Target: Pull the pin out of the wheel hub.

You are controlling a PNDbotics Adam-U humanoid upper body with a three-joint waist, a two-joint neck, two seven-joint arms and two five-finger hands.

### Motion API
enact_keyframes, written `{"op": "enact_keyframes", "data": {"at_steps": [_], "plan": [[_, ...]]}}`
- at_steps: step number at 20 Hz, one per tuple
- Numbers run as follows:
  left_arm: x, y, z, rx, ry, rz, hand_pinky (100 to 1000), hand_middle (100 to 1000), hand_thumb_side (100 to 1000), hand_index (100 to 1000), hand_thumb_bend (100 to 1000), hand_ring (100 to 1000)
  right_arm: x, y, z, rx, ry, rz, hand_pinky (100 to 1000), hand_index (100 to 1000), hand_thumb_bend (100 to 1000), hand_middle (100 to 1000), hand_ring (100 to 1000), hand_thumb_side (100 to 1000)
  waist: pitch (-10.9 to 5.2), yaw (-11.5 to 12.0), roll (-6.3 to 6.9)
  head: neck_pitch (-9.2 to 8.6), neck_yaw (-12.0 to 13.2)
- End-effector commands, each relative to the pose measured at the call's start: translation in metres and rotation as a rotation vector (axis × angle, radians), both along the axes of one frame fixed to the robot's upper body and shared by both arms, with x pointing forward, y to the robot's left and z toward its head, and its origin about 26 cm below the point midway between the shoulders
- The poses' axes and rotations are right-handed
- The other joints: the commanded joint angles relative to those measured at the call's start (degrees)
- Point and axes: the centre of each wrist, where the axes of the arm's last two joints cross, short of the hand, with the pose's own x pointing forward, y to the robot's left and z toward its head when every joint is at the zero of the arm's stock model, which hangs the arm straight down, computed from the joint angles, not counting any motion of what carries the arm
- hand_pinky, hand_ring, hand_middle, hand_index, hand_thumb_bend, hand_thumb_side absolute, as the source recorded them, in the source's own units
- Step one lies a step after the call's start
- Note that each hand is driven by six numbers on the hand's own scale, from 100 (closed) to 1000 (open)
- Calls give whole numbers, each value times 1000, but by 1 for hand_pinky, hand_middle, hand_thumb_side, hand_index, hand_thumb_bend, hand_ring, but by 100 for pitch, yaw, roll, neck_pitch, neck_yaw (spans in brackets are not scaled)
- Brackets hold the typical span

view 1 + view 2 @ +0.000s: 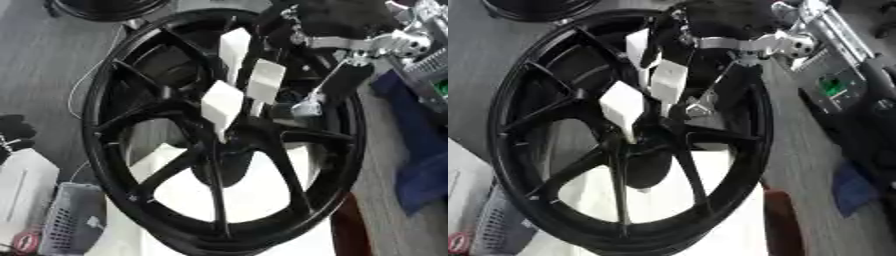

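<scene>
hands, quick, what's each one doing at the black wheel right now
Right hand: reaches in from the upper right to the centre of the black spoked wheel; whether it holds the pin cannot be told.
Left hand: just in view at the far left edge, away from the wheel.

Grey basket [74, 217] lower left; blue cloth [420, 155] right.

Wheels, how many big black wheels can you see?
2. One big black wheel lies flat in the middle, with the right hand reaching into its spokes. The rim of another wheel peeks in at the top left edge, mostly cut off. More may be hidden.
</scene>
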Motion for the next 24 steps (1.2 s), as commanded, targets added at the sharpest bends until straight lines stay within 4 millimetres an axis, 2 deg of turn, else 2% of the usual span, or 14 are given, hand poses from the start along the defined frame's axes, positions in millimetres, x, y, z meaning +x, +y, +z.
{"op": "enact_keyframes", "data": {"at_steps": [1, 24], "plan": [[1, 1, 6, 22, -15, -10, 733, 590, 880, 712, 100, 699, -3, -6, 14, -414, -162, 144, 889, 797, 459, 689, 779, 503, -59, 0, 14, -119, 25], [2, 0, 8, 33, -16, -29, 738, 593, 888, 713, 100, 702, -7, -6, 18, -370, -186, 173, 888, 775, 458, 668, 776, 468, 96, 18, 28, -303, 30]]}}
